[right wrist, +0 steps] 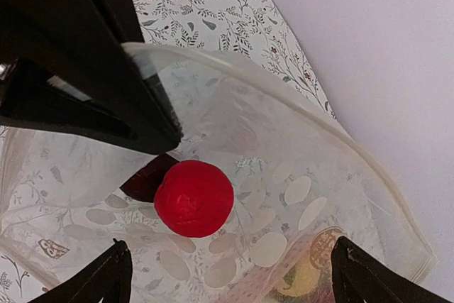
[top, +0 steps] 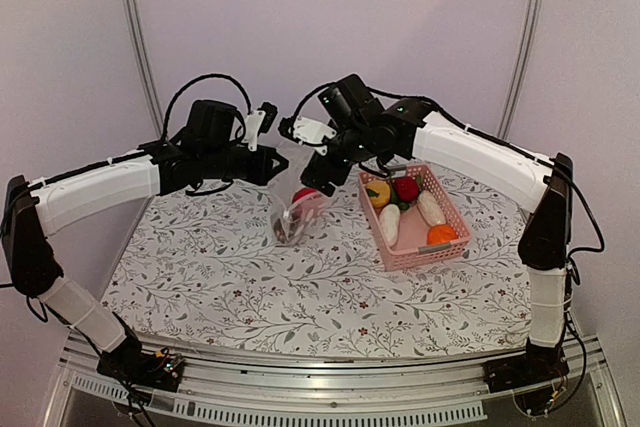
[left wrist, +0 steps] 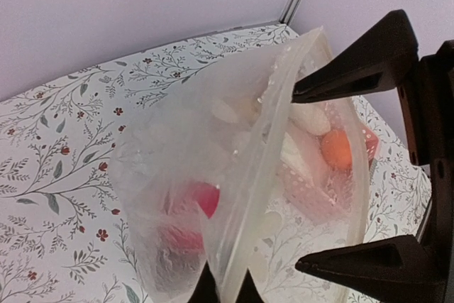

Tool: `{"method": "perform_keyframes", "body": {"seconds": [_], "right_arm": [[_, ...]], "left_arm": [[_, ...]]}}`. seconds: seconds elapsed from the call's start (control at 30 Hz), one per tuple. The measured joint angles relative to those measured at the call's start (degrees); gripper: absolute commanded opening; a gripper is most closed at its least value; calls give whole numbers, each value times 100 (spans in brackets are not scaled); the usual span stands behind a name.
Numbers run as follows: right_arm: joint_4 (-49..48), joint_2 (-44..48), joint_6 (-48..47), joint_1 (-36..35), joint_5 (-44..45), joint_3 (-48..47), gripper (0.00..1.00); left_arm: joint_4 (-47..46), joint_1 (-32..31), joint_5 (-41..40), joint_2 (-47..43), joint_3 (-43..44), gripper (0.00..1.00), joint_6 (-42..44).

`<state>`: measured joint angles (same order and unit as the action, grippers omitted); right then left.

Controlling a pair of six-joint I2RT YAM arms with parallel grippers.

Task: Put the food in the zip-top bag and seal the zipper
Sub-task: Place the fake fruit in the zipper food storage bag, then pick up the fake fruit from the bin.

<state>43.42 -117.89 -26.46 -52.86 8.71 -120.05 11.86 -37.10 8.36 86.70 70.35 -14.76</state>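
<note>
The clear zip-top bag (top: pixel 293 219) hangs upright at the table's middle with its mouth open. My left gripper (top: pixel 275 165) is shut on the bag's rim, its fingertips (left wrist: pixel 206 292) pinching the zipper strip (left wrist: pixel 254 169). My right gripper (top: pixel 318 183) is open and empty just above the mouth, its jaws wide apart (right wrist: pixel 234 274). Inside the bag lie a red ball (right wrist: pixel 193 198) and a dark purple piece (right wrist: pixel 144 179). More food sits in the pink basket (top: pixel 425 255): a yellow piece (top: pixel 378 193), a red one (top: pixel 406 188), white ones (top: pixel 431 208) and an orange one (top: pixel 441 234).
The basket stands right of the bag, close beside it. The floral tablecloth (top: pixel 250 287) covers the table. Purple walls and two metal poles (top: pixel 135 27) stand behind. The two grippers are very close together over the bag.
</note>
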Motion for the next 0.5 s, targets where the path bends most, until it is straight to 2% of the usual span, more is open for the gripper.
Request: {"method": "perform_keyframes", "body": {"seconds": [0.13,0.27,0.5], "right_arm": [[-15,55,15,-2,-101,116,93],[68,302,-66,0,-723,186,91],[162,1508,-382,4,-1851,581,91]], "left_arm": [[2,0,0,0,0,0,-7],[4,0,-2,0,0,0,-4],[243,109,-433,-168,114,0,181]]}}
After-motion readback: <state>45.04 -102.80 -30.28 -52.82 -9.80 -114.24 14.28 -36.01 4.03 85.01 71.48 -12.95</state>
